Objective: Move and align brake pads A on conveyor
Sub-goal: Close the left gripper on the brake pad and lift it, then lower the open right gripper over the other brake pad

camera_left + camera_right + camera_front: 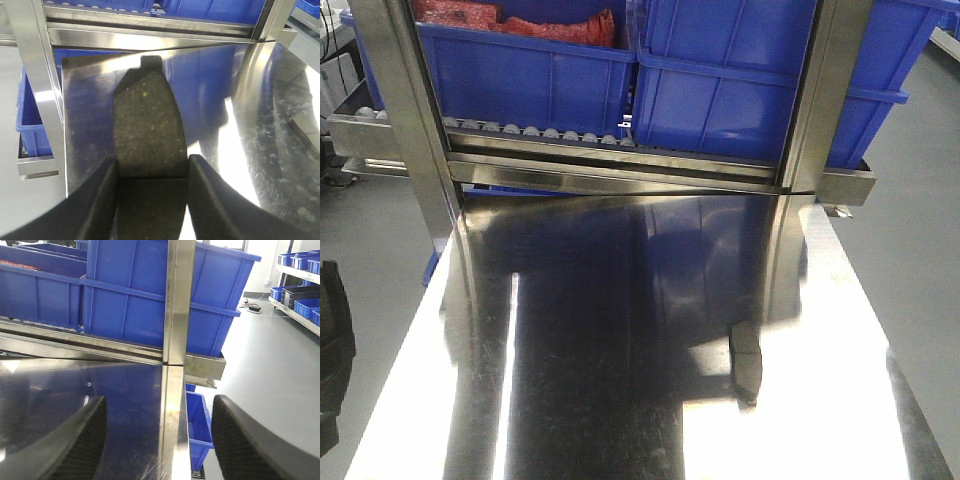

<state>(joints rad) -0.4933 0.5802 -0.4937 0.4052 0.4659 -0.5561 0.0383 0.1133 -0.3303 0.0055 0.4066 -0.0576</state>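
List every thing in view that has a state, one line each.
Left gripper: shut on the held pad.
Held pad: gripped by its sides, rough face up; lifted or resting, unclear.
Right gripper: open, empty.
Loose pad: lying on the table, untouched.
Left bin: on the rack, red goods inside.
Right bin: on the rack, contents hidden.

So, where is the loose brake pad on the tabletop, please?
In the front view the brake pad lies on the tabletop, right of centre, before the rack's right post.
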